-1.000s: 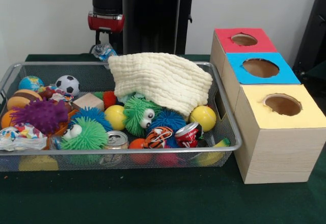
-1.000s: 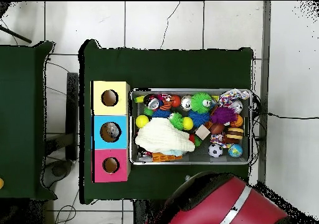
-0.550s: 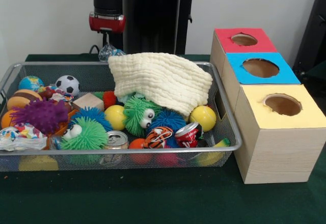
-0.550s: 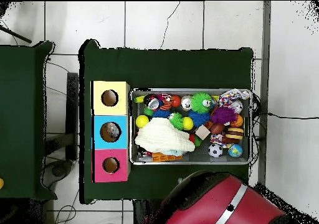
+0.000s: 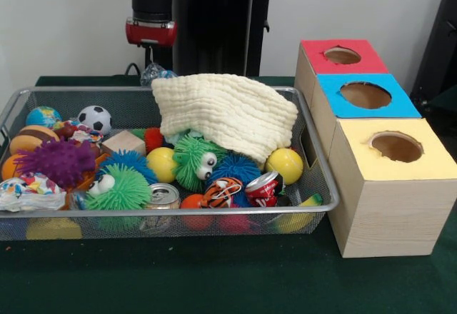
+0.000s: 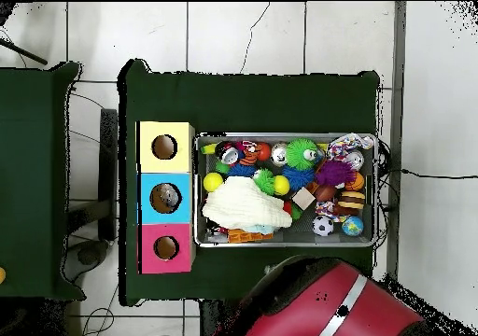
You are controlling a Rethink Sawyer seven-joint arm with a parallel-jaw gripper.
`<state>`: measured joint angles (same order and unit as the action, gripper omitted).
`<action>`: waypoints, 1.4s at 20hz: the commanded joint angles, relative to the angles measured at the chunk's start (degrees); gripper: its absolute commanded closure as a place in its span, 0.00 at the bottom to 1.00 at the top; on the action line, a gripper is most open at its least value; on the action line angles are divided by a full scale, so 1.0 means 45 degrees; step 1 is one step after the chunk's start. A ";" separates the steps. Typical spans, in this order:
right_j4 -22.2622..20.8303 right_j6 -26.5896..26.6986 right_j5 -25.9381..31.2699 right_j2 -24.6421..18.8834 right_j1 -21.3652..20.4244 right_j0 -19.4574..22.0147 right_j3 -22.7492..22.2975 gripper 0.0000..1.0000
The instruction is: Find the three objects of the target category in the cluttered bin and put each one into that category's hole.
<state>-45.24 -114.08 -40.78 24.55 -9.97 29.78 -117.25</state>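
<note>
The arm (image 5: 151, 14) hangs above the far rim of the wire bin (image 5: 214, 208), toward that rim's left half in the front view. Below its red collar the tool (image 5: 151, 63) is partly hidden. A crinkled clear wrapper (image 5: 156, 73) hangs directly beneath it, behind the bin's far rim. Whether the tool grips the wrapper firmly cannot be told.

The bin rests on the green worktop (image 5: 214, 278). A cream cloth (image 5: 225, 110) covers the far right part of the bin. In front of the cloth lie a green fuzzy toy with eyes (image 5: 193, 158), two yellow balls (image 5: 285, 164), a blue fuzzy ball (image 5: 235, 167) and two crushed cans (image 5: 263, 185). At the left end lie a purple fuzzy ball (image 5: 58, 161), a soccer ball (image 5: 94, 118) and a wooden block (image 5: 123, 142).

Just beside the bin's right end stand three boxes in a row. Each has a round hole on top: red box (image 5: 339, 57) farthest, blue box (image 5: 365, 96) in the middle, yellow box (image 5: 396, 153) nearest.
</note>
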 commanded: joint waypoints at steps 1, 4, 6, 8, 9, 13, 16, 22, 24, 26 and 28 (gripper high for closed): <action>0.0883 0.0062 -0.1345 -0.0475 0.0079 -0.0171 0.1967 1.00; 0.0104 -0.0444 -0.0489 -0.0497 -0.1103 -0.0338 0.1516 1.00; -0.0576 -0.0999 0.0420 -0.0636 -0.2213 -0.0429 0.1153 1.00; -0.0996 -0.1344 0.1013 -0.0795 -0.2929 -0.0466 0.0944 1.00; -0.1219 -0.1515 0.1323 -0.0909 -0.3248 -0.0453 0.0856 1.00; -0.1740 -0.1884 0.2077 -0.1252 -0.4129 -0.0353 0.0575 1.00; -0.1994 -0.2038 0.2442 -0.1508 -0.4540 -0.0201 0.0407 1.00; -0.2329 -0.2128 0.2848 -0.1782 -0.5395 -0.0136 -0.0068 1.00; -0.2404 -0.2132 0.3140 -0.1812 -0.5811 -0.0229 -0.0309 1.00; -0.2445 -0.2173 0.3475 -0.1900 -0.6232 -0.0278 -0.0604 1.00; -0.2575 -0.2346 0.3822 -0.2076 -0.6794 -0.0216 -0.0972 1.00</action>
<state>-54.73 -114.08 -30.54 23.46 -34.68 28.94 -119.68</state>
